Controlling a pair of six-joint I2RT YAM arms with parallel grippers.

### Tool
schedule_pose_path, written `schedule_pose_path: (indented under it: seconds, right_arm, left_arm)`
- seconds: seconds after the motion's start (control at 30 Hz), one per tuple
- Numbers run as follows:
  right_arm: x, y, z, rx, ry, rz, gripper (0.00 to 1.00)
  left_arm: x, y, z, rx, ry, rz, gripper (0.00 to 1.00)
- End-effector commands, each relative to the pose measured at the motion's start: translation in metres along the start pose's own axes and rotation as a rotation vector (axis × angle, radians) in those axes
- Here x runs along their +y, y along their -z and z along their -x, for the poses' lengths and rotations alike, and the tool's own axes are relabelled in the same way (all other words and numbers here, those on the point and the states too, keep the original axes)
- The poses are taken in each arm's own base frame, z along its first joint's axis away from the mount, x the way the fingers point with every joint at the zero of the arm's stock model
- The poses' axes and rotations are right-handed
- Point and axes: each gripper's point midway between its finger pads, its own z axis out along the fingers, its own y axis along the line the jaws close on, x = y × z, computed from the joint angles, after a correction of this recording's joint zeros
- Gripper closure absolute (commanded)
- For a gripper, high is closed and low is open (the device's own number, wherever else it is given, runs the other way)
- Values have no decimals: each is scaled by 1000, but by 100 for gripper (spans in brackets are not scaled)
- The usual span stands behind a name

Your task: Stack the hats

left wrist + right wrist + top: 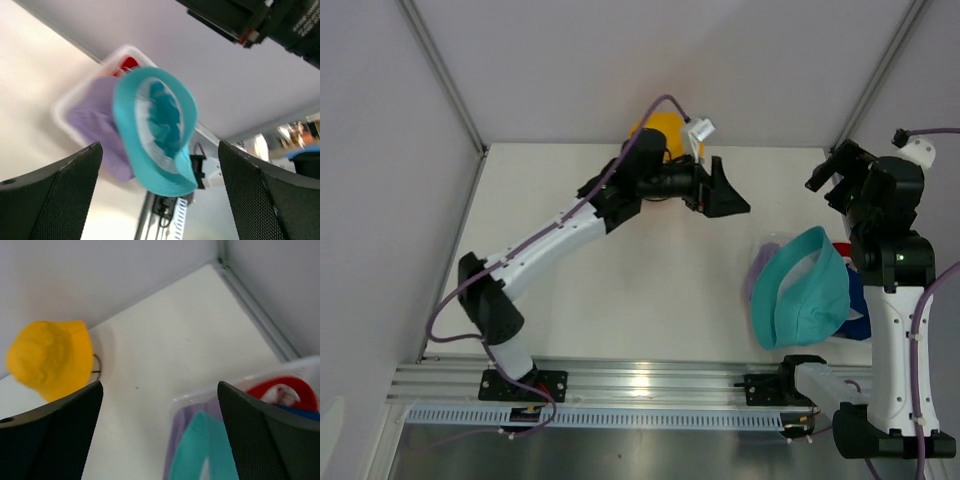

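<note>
The yellow hat (50,357) sits on a thin wire stand (96,369) at the desk's far edge, well apart from the basket (210,392) and to its far left. The remaining hats lie in the basket: teal (805,290) uppermost with its hollow showing, lavender (92,125) under it, and red (285,387) and navy (857,300) at the basket's right side. The left hand (730,188), jaws wide apart and empty, hangs between the yellow hat and the basket, nearer the hat. The right hand (828,170), also spread and empty, hovers above the basket's far side. The teal hat looks next: pinch its brim only, so the lavender stays behind, then lower it squarely over the yellow crown without nudging the stand. The desk (620,290) is plain white, enclosed by pale panels, with a metal rail on the basket's near side.
</note>
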Motion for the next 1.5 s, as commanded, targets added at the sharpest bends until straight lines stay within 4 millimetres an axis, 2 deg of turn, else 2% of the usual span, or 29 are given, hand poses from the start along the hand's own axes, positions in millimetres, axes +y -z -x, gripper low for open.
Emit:
schedule_pose_path:
  seconds: [0.0, 0.03, 0.1, 0.13, 0.17, 0.23, 0.27, 0.3, 0.33, 0.37, 0.43, 0.47, 0.53, 0.57, 0.63, 0.67, 0.7, 0.73, 0.77, 0.8, 0.93, 0.97, 1.03, 1.07, 1.1, 1.23, 1.37, 1.4, 1.47]
  right_arm:
    - [79, -4, 36, -66, 47, 373, 0]
    - [90, -28, 25, -6, 48, 391, 0]
    - [115, -44, 26, 24, 29, 465, 0]
    - [130, -66, 8, 80, 38, 479, 0]
    - [145, -75, 7, 70, 43, 511, 0]
    - [173, -87, 2, 73, 46, 561, 0]
    - [186, -110, -9, 80, 47, 569, 1]
    - [195, -120, -15, 84, 43, 579, 0]
    - [208, -126, -11, 70, 38, 599, 1]
    - [220, -150, -35, 114, 47, 602, 2]
    - [237, -164, -39, 132, 42, 596, 2]
    - [242, -187, -66, 183, 54, 579, 2]
    - [252, -205, -79, 188, 55, 585, 1]
    - [258, -223, -95, 207, 52, 582, 1]
    - [263, -241, -110, 241, 23, 566, 0]
    - [271, -245, -103, 227, 4, 572, 1]
    - [268, -265, -126, 267, -4, 536, 0]
    - [265, -273, -134, 283, -14, 506, 0]
    - [269, -278, -131, 277, -37, 506, 0]
    - [268, -289, -148, 300, -44, 492, 1]
    - [278, -305, -153, 258, -139, 510, 0]
    - [281, -307, -154, 250, -150, 514, 0]
    - [289, -313, -162, 248, -176, 540, 0]
    - [291, -315, -163, 248, -186, 552, 0]
    - [297, -314, -161, 246, -205, 573, 1]
    - [311, -311, -184, 292, -200, 621, 0]
    - [317, -303, -206, 344, -171, 637, 1]
    - [318, -300, -210, 358, -168, 640, 0]
    - [317, -295, -223, 394, -159, 639, 1]
  left_arm:
    - [43, 64, 47, -164, 36, 224, 0]
    - [65, 80, 49, -197, 58, 314, 1]
    - [128, 125, 67, -297, 131, 531, 2]
    - [145, 139, 72, -329, 153, 581, 2]
    - [175, 165, 83, -397, 198, 669, 4]
    - [205, 186, 89, -459, 244, 740, 8]
    - [227, 192, 88, -474, 267, 785, 10]
    - [247, 209, 95, -521, 284, 851, 11]
    - [260, 213, 94, -531, 300, 875, 13]
    - [281, 215, 97, -548, 326, 899, 13]
    - [304, 216, 102, -571, 344, 916, 14]
    - [326, 213, 100, -566, 359, 930, 14]
    - [335, 208, 119, -612, 334, 892, 15]
    - [355, 201, 111, -604, 352, 900, 15]
    - [363, 195, 126, -642, 352, 876, 18]
    - [372, 191, 123, -636, 365, 881, 19]
    - [390, 186, 114, -621, 393, 896, 22]
    - [388, 184, 127, -649, 398, 882, 23]
    - [393, 183, 127, -657, 404, 876, 25]
    - [399, 179, 125, -660, 410, 869, 26]
    - [408, 174, 130, -705, 434, 837, 27]
    - [406, 173, 141, -731, 421, 816, 27]
    - [418, 164, 133, -715, 446, 806, 27]
    - [411, 160, 147, -724, 426, 767, 30]
    - [412, 155, 147, -719, 432, 748, 30]
    - [403, 132, 151, -687, 387, 703, 31]
    - [394, 110, 134, -603, 370, 710, 32]
    - [396, 109, 122, -580, 387, 722, 32]
    - [390, 106, 116, -565, 400, 713, 35]
